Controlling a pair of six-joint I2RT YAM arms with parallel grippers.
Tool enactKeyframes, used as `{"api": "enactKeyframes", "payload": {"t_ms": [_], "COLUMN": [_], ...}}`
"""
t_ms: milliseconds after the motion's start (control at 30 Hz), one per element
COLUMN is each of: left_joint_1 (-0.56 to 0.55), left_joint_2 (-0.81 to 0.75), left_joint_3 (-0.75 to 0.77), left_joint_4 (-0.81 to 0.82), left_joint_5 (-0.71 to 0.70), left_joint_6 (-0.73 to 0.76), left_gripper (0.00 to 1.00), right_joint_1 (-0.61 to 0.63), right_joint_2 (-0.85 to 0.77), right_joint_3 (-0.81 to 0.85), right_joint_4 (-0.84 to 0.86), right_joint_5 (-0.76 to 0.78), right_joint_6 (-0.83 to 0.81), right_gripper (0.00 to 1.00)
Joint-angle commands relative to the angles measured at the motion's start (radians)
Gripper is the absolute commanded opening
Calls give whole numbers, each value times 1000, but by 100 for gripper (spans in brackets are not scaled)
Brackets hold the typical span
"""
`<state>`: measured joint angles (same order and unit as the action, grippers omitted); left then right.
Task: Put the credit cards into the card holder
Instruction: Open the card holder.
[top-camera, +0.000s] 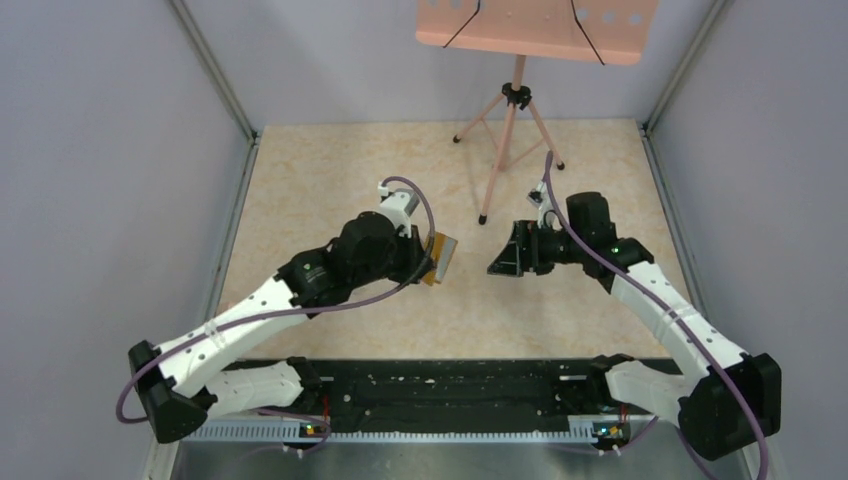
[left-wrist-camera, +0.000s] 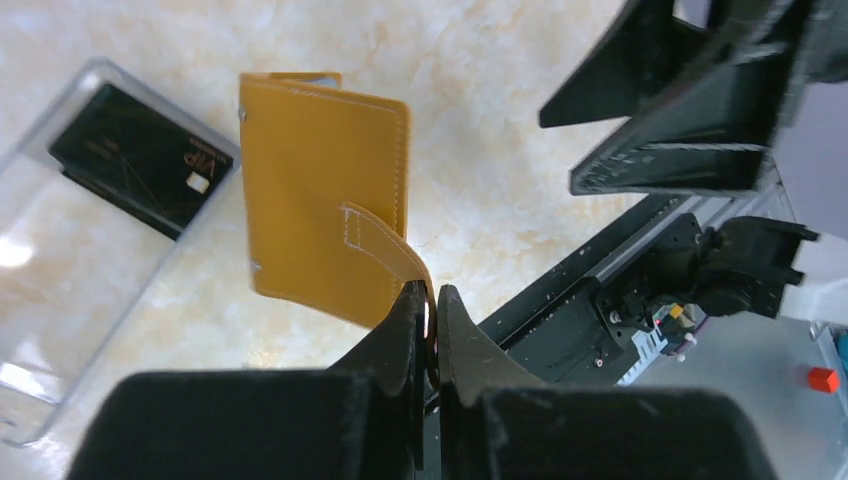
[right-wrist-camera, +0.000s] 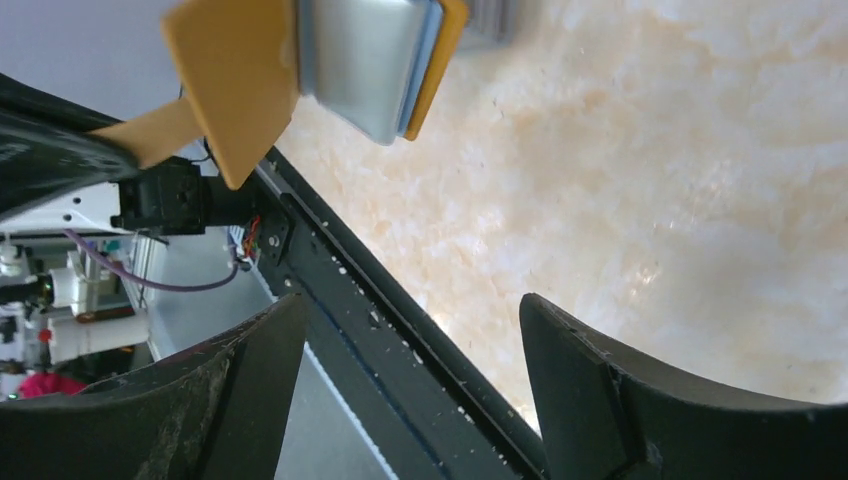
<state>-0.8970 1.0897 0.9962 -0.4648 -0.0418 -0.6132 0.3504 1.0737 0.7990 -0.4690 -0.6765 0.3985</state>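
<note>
My left gripper (left-wrist-camera: 430, 295) is shut on the clasp tab of the orange card holder (left-wrist-camera: 320, 200), which hangs from it above the table. From above, the card holder (top-camera: 441, 257) shows at the tip of the left gripper (top-camera: 425, 262). The right wrist view shows the card holder (right-wrist-camera: 240, 80) partly unfolded, its blue-grey pockets (right-wrist-camera: 365, 60) showing. A dark credit card (left-wrist-camera: 140, 155) lies inside a clear plastic box (left-wrist-camera: 90, 250) on the table. My right gripper (top-camera: 500, 265) stands open and empty a short way right of the holder; its fingers (right-wrist-camera: 570, 390) are spread wide.
A tripod stand (top-camera: 510, 130) with a pink board (top-camera: 535, 28) stands at the back of the beige table (top-camera: 330, 180). Grey walls close in the left, right and back. The black base rail (top-camera: 450, 385) runs along the near edge.
</note>
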Motion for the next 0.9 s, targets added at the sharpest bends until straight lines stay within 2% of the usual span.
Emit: {"api": "enactKeyframes", "payload": {"t_ms": [0, 167, 300, 467, 733, 867], "left_joint_1": [1, 1, 1, 1, 1, 0], "left_joint_2": [-74, -58, -30, -3, 64, 109], "left_joint_3": [154, 333, 420, 437, 413, 405], "left_joint_4": [-155, -349, -418, -398, -273, -247], "left_joint_5": [34, 116, 220, 412, 723, 790], "left_joint_6": [185, 275, 316, 326, 279, 264], "left_gripper": [0, 0, 0, 0, 0, 0], "right_joint_1": [7, 7, 7, 23, 116, 119], "right_joint_2": [-33, -44, -60, -70, -52, -41], "right_joint_3": [91, 142, 164, 178, 158, 132], "right_joint_4": [1, 6, 44, 125, 339, 471], "right_joint_5": [-74, -194, -251, -309, -361, -396], "right_joint_6": [-152, -233, -240, -213, -109, -31], "right_gripper": [78, 84, 87, 89, 90, 90]}}
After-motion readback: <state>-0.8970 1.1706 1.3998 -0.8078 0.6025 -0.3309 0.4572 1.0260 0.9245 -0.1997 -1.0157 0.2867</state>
